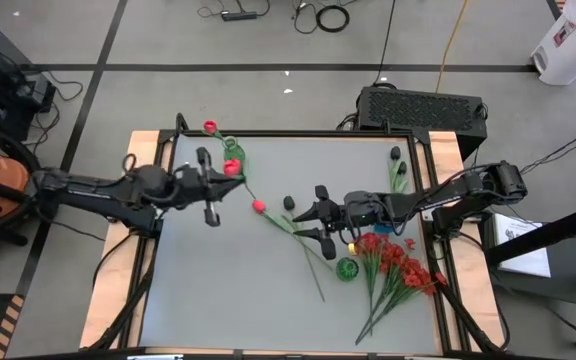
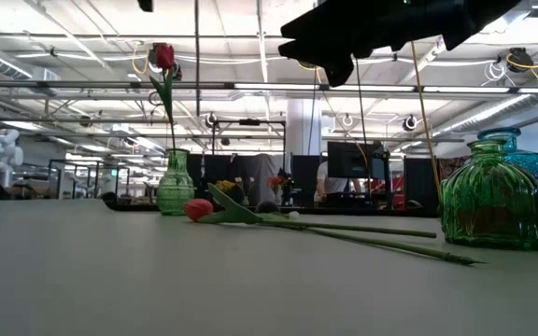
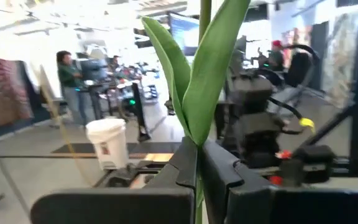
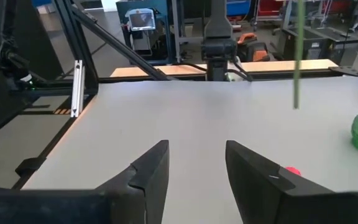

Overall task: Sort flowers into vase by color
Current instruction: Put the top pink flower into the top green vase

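Two grippers working: left gripper (image 1: 211, 185) pinching red tulip (image 1: 232, 168) stem upright for vase (image 1: 232, 153) insertion; right gripper (image 1: 309, 223) hovering half-open, empty, above lying tulips (image 1: 259, 206).

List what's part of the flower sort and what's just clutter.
Job:
- stem, clamped in left gripper
- red tulip and black tulip, lying on the table
- red bunch
- far green vase, one tulip in it
- near green vase
- blue vase
- right gripper, open

Clutter:
- black box
- cables
- white bin
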Tool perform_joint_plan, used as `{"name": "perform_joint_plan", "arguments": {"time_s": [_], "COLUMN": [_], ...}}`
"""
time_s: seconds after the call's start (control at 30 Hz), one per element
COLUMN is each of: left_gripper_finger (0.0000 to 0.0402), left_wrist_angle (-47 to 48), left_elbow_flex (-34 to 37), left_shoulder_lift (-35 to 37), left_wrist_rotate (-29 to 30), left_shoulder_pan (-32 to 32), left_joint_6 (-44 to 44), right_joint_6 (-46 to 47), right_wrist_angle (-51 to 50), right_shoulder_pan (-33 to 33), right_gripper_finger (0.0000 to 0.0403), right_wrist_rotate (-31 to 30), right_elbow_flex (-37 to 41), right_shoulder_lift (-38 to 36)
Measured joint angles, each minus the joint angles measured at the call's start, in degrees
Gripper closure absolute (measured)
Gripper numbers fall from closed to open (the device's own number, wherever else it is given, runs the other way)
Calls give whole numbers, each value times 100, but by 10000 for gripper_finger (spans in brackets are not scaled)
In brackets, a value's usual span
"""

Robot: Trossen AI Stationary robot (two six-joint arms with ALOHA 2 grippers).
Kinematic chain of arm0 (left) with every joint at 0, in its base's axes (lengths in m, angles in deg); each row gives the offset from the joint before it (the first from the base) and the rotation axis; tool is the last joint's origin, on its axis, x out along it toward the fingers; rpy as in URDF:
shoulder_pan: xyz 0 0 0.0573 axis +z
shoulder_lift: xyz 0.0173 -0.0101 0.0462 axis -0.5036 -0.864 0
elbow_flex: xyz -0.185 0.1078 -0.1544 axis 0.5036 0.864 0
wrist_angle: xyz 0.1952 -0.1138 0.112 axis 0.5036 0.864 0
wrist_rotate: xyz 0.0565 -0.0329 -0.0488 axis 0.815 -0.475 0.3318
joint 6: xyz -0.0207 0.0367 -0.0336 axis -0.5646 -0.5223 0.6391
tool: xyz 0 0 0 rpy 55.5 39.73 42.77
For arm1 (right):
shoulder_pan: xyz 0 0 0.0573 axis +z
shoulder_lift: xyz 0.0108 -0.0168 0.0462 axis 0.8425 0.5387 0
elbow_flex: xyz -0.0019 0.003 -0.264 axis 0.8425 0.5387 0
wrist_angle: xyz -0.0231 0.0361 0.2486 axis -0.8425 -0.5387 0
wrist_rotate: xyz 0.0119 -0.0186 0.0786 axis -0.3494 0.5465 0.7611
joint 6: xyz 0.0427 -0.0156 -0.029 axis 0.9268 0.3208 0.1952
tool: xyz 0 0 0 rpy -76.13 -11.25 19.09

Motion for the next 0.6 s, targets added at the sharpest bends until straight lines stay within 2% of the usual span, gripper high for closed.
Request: {"name": "perform_joint_plan", "arguments": {"time_s": [0.2, 0.6], "left_gripper_finger": [394, 394], "left_wrist_angle": [220, 68], "left_elbow_flex": [0, 0], "left_shoulder_lift": [554, 1074], "left_wrist_rotate": [420, 345], "left_shoulder_pan": [203, 1189], "left_joint_6": [-168, -315], "right_joint_6": [-2, -2], "right_wrist_angle": [-4, -38], "right_shoulder_pan": [57, 55], "right_gripper_finger": [252, 252], "right_wrist_rotate": [4, 4], "right_elbow_flex": [0, 0], "right_shoulder_lift": [0, 0]}}
